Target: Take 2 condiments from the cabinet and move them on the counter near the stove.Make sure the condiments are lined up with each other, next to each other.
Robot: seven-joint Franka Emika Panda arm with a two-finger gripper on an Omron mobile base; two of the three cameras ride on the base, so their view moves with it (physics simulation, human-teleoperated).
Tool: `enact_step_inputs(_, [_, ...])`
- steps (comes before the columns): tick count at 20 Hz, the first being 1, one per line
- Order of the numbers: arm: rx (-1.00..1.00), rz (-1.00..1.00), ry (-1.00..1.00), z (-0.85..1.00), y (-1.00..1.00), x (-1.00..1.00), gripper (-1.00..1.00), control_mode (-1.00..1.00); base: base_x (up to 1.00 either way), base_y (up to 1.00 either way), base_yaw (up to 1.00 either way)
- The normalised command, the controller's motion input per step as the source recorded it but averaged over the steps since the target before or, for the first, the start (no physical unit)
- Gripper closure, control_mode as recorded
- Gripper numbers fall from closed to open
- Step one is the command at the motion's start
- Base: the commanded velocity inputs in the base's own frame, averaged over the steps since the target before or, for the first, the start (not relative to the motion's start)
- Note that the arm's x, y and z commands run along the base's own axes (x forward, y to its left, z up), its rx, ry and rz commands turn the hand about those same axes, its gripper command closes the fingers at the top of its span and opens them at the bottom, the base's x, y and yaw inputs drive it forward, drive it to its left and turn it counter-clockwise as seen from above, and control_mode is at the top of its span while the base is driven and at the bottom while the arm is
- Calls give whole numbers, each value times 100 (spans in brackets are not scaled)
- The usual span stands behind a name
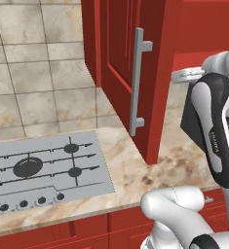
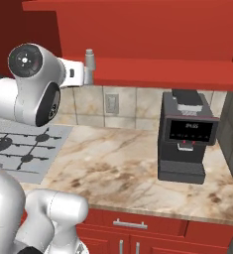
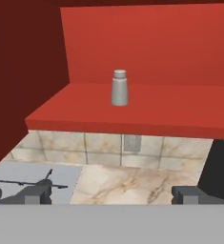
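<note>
A grey-white shaker (image 3: 119, 88) with a rounded silvery top stands upright on the red shelf (image 3: 147, 114) of the wall cabinet (image 2: 157, 74). It also shows as the shaker (image 2: 89, 60) just past my hand in the right base view. My gripper (image 3: 112, 195) is open, its fingertips (image 3: 35, 194) wide apart, a short way in front of the shelf edge and below the shaker, holding nothing. The gripper (image 1: 178, 76) hangs beside the open cabinet door (image 1: 118, 58). The stove (image 1: 43, 168) lies on the counter (image 1: 135, 170) at the left.
The open door with its long silver handle (image 1: 137, 82) juts out over the counter left of my arm. A black coffee machine (image 2: 186, 136) stands on the counter (image 2: 118, 163) at the right. A wall outlet (image 2: 111, 103) sits on the tiled backsplash.
</note>
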Motion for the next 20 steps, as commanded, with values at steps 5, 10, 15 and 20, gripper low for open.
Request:
enact_step_inputs(5, [0,0,0,0,2,45,-100,-100,0,0,0])
enact_step_inputs(10, [0,0,-2,0,5,46,-100,-100,0,0,0])
enact_step_inputs(15, [0,0,-6,5,8,34,-100,-100,0,0,0])
enact_step_inputs(20, [0,0,-1,2,11,38,-100,-100,0,0,0])
